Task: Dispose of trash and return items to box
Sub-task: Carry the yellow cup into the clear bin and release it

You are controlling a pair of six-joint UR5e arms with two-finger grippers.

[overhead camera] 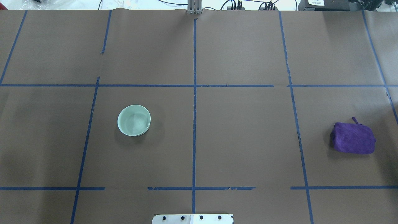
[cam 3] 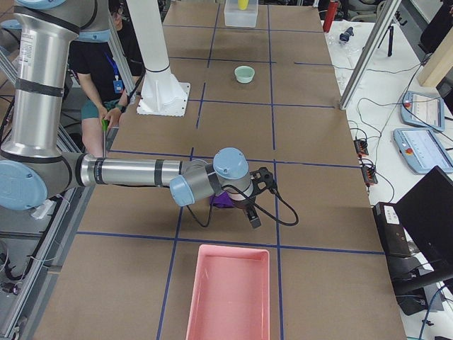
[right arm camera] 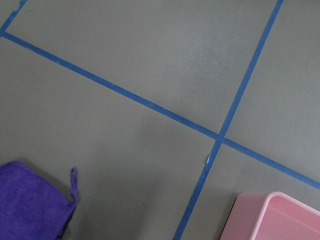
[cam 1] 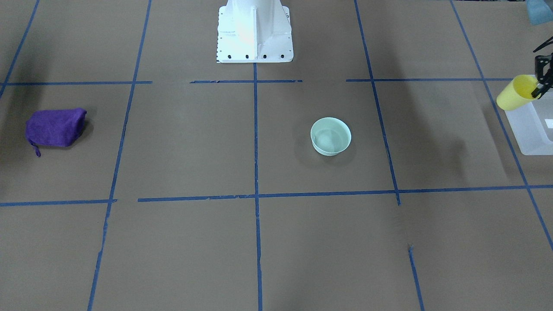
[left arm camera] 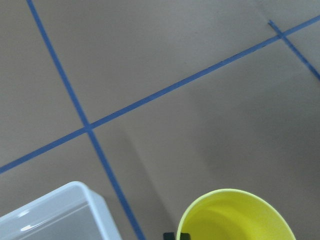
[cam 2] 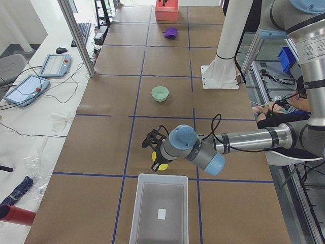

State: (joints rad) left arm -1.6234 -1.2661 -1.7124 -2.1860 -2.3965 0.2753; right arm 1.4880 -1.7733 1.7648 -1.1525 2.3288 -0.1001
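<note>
My left gripper (cam 1: 541,88) is shut on the rim of the yellow cup (cam 1: 516,92) and holds it tilted in the air, just beside the near edge of the translucent white box (cam 1: 530,129). In the left wrist view the cup's open mouth (left arm camera: 235,215) is at the bottom and a corner of the box (left arm camera: 60,207) is at the lower left. The mint-green bowl (cam 1: 330,136) stands upright on the table's middle left, also seen from overhead (overhead camera: 134,120). My right gripper (cam 3: 253,212) hovers by the purple cloth (cam 3: 225,200); I cannot tell whether it is open.
The purple cloth bundle (overhead camera: 354,138) lies at the right side of the table. A pink tray (cam 3: 230,290) stands at the right end, its corner in the right wrist view (right arm camera: 280,217). The white robot base (cam 1: 255,32) is at the table's edge. A person sits behind the robot.
</note>
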